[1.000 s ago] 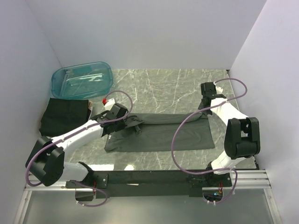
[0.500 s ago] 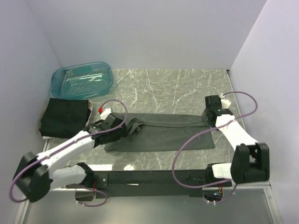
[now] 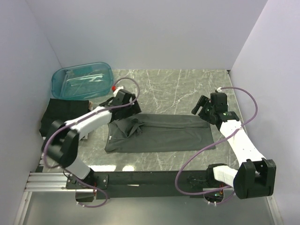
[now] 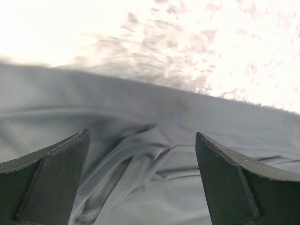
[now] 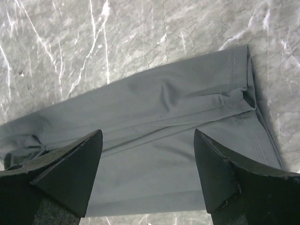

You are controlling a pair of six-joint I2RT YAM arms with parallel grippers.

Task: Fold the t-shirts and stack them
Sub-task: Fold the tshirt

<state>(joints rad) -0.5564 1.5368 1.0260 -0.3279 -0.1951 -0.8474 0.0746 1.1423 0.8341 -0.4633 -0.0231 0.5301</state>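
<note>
A dark grey t-shirt lies folded lengthwise into a long band across the marble table, with its collar bunched at the left end. Another folded dark t-shirt rests at the left, below the tub. My left gripper hovers open just behind the band's left end; its wrist view has the creased collar fabric between the spread fingers. My right gripper is open over the band's right end, where the hem and folded layers show with nothing held.
A translucent teal tub stands at the back left. Grey walls close in the table on three sides. The black mounting rail runs along the near edge. Bare marble lies behind the shirt.
Both grippers let go of the shirt and opened. The left arm moved toward the back and slightly right. The folded-over layer now lies flat on the band.
</note>
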